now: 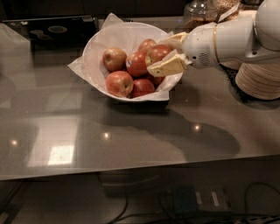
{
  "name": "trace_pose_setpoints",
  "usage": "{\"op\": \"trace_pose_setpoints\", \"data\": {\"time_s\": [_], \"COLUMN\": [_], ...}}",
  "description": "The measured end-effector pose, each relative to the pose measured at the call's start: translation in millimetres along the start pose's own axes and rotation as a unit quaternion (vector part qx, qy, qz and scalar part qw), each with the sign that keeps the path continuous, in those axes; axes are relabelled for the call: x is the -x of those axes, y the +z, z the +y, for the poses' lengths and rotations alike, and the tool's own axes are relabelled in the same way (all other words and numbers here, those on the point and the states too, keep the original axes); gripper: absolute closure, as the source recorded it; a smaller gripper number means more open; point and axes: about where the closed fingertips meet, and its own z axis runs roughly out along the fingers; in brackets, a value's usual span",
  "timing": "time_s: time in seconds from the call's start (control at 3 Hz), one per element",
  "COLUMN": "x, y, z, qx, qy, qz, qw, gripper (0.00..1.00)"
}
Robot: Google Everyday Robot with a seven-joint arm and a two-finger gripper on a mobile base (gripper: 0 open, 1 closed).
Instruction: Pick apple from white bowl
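Note:
The white bowl (93, 56), lined with crumpled white paper, stands on the grey table at upper centre and holds several apples. My gripper (156, 57) reaches in from the right over the bowl's right side. Its cream fingers (169, 67) are shut on a reddish-orange apple (158, 52), one finger above it and one below. That apple is raised a little above the others. A deep red apple (136, 64) with a small sticker lies just left of it. A paler apple (114, 58) lies further left.
A stack of cream plates (259, 81) stands at the right edge behind my arm. A glass jar (199, 12) is at the back. A dark tray (49, 29) lies at the back left. Bare table top (131, 140) stretches in front of the bowl.

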Motion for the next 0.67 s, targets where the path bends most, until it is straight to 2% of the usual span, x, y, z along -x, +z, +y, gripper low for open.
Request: {"op": "trace_pose_setpoints", "data": {"time_s": [0.33,0.67], "x": [19.1,19.1], "y": [-8.9,-8.9], "z": [-4.8,-4.8], "qx": [0.031,0.031], "qy": [-0.012,-0.012], "qz": [-0.046,-0.046], "qw": [0.9984,0.9984], "gripper": [1.0,1.0]}}
